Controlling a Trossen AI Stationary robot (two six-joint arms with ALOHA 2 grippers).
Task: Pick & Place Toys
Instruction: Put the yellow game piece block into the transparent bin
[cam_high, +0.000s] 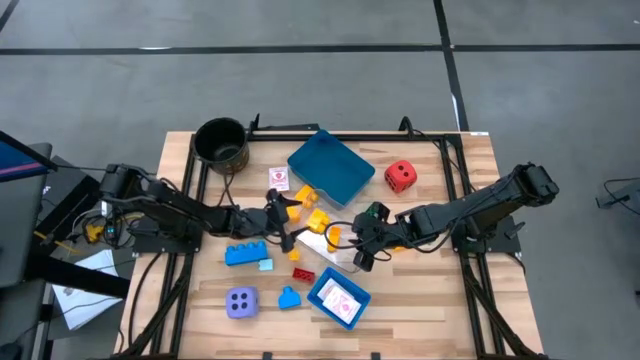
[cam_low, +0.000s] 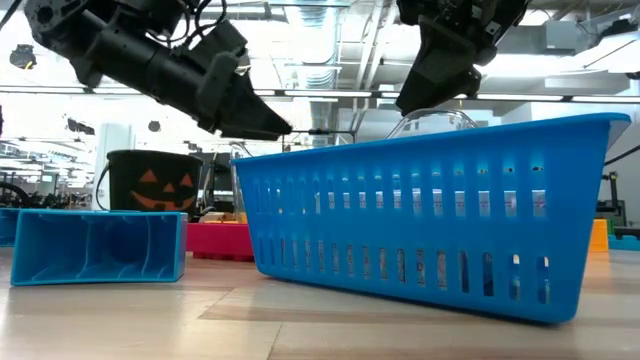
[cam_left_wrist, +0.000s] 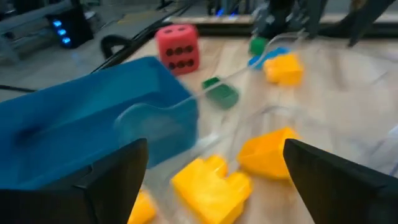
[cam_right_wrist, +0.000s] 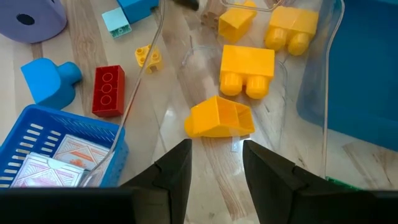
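Several yellow bricks (cam_right_wrist: 247, 62) lie in a clear plastic tray (cam_right_wrist: 324, 93) at the table's middle. My right gripper (cam_right_wrist: 216, 171) is at the tray's right end, part open, with nothing between its fingers. My left gripper (cam_left_wrist: 216, 177) stands open at the tray's left end (cam_high: 288, 220), with yellow bricks (cam_left_wrist: 211, 186) just ahead of its fingers; it touches nothing. A red brick (cam_right_wrist: 109, 90), a blue piece (cam_right_wrist: 50, 78) and the lavender die (cam_right_wrist: 31, 18) rest on the wood. The red die (cam_left_wrist: 178, 46) stands past the big blue tray (cam_left_wrist: 87, 130). A green brick (cam_left_wrist: 221, 94) lies beside it. My right gripper holds nothing; its two fingers stand apart. The fingers slant down from the table's right side. The tray's floor with the yellow bricks lies on the table.
A small blue basket (cam_right_wrist: 56, 155) with white red-printed cards stands near the front edge. The dark round pot (cam_high: 221, 143) is at the far left. A long blue brick (cam_high: 245, 253) and a small pale blue one (cam_right_wrist: 116, 22) lie left of the middle.
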